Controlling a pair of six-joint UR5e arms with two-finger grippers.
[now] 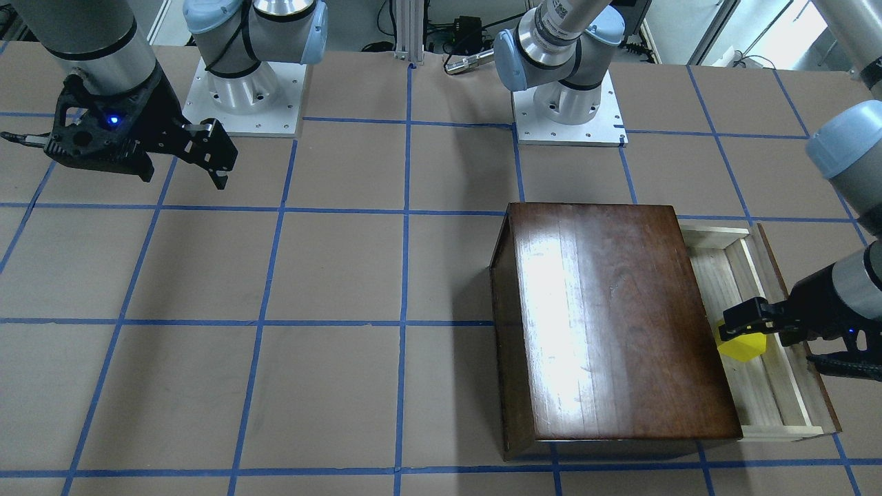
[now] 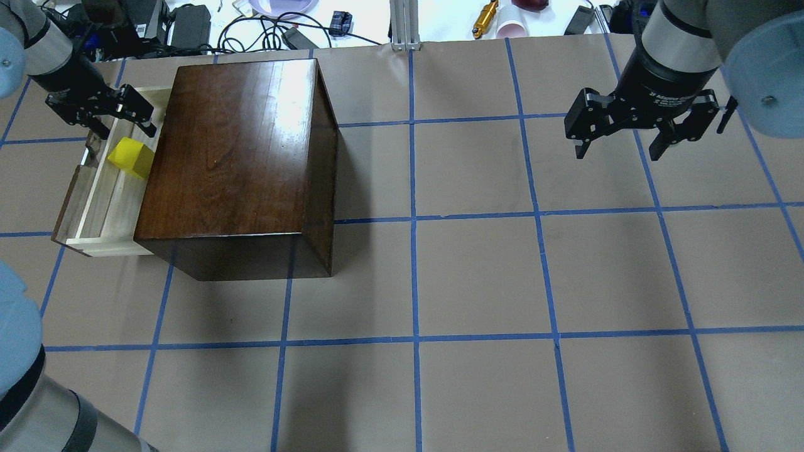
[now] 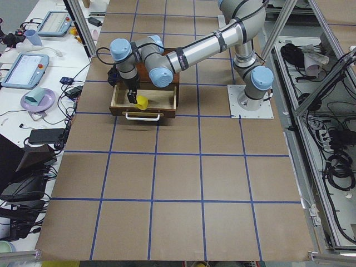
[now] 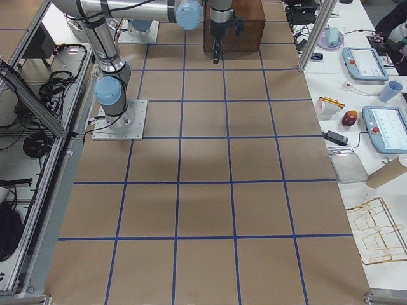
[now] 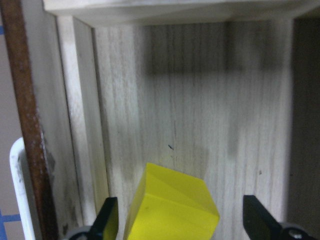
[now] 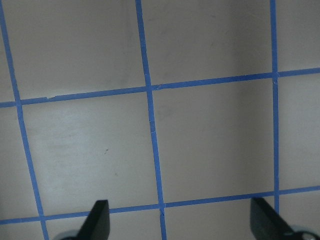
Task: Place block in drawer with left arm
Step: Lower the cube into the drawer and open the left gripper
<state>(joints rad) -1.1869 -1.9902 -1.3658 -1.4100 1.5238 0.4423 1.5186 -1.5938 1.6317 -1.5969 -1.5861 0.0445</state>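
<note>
From the front, my left gripper (image 1: 739, 322) hangs with its fingers spread over the drawer (image 1: 772, 393), and the block (image 1: 743, 348) is just below them inside it. Overhead, the block sits tilted (one corner up) just beside the wooden box (image 2: 232, 144). My right gripper (image 2: 619, 150), also parted, hovers over the table (image 2: 477, 276), well apart. My left wrist view shows the block between my fingers (image 5: 109, 220), closer to one, with a clear gap to the other.
</note>
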